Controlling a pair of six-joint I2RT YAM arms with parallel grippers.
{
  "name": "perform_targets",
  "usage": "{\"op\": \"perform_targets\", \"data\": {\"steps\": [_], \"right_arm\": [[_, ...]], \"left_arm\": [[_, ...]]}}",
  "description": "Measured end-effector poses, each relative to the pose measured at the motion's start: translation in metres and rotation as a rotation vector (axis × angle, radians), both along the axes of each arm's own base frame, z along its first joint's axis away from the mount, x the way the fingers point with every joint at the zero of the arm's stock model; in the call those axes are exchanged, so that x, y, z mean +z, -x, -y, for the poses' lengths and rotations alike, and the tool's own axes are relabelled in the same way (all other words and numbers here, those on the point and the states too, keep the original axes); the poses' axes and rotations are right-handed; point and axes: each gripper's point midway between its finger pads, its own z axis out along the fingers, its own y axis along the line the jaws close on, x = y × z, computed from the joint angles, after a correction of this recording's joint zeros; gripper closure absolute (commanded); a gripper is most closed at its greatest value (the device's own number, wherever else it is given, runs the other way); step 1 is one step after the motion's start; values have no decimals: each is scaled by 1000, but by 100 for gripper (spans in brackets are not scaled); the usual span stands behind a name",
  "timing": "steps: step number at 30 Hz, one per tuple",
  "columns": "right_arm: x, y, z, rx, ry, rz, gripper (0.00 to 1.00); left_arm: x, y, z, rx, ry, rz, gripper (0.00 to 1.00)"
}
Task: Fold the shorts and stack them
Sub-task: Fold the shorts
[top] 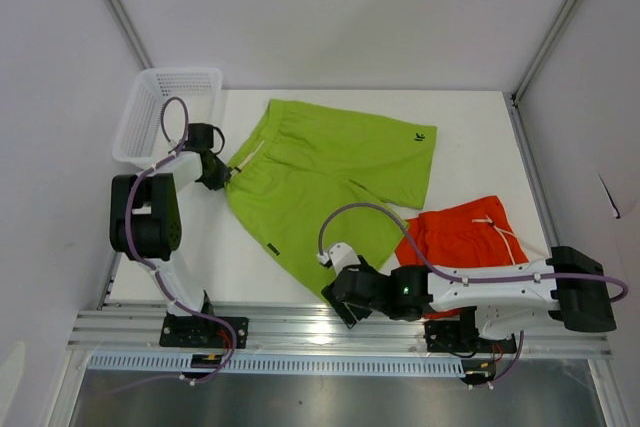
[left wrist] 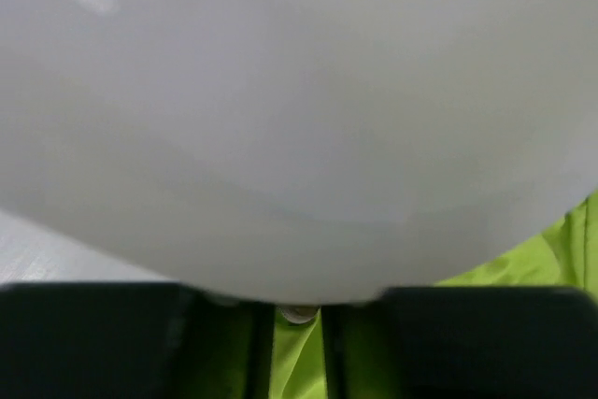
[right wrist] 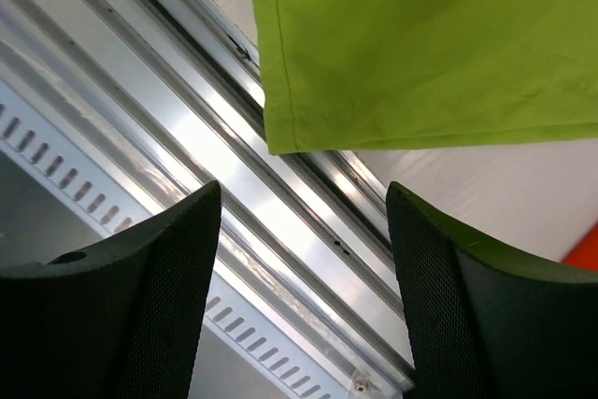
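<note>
Lime green shorts point(top: 330, 172) are lying spread flat across the middle of the desk point(top: 470, 127), with the waistband toward the far left and one leg hem reaching the near edge. Orange shorts point(top: 465, 235) are lying bunched at the near right, just beside that leg and partly under the right arm. Neither pair is showing a fold and nothing is stacked, so I am judging the task barely begun: both folds and the stacking are left to do.

Left fingers point(left wrist: 486, 343) are sitting at the waistband's left end by the drawstring. They are standing narrow with green cloth showing between them, but I cannot tell whether they are pinching it. Right fingers point(right wrist: 486, 315) are gaping wide and empty over the aluminium rail point(right wrist: 187, 137), near the hem corner.

Bare desk is showing at the far right and near left. The white basket point(top: 140, 117) is crowding the far left corner, and walls are closing in both sides.
</note>
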Motion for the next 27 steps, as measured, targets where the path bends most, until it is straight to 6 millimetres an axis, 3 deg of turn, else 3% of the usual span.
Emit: {"op": "perform_targets", "data": {"steps": [2,9,11,13,23,27], "right_arm": [[-8,1,3,6,40,5,27],[-34,4,9,38,153,38,27],[-42,4,9,55,193,52,27],[-49,4,9,69,230,68,27],[-55,-5,-8,111,271,138,27],[-58,-7,-12,123,280,153,40]], "left_arm": [[1,1,-1,-2,-7,0,91],[0,1,0,-10,-21,3,92],[0,1,1,-10,-21,3,100],[0,1,1,-10,-21,3,100],[0,1,1,-10,-27,3,100],[0,1,1,-12,-31,2,100]]}}
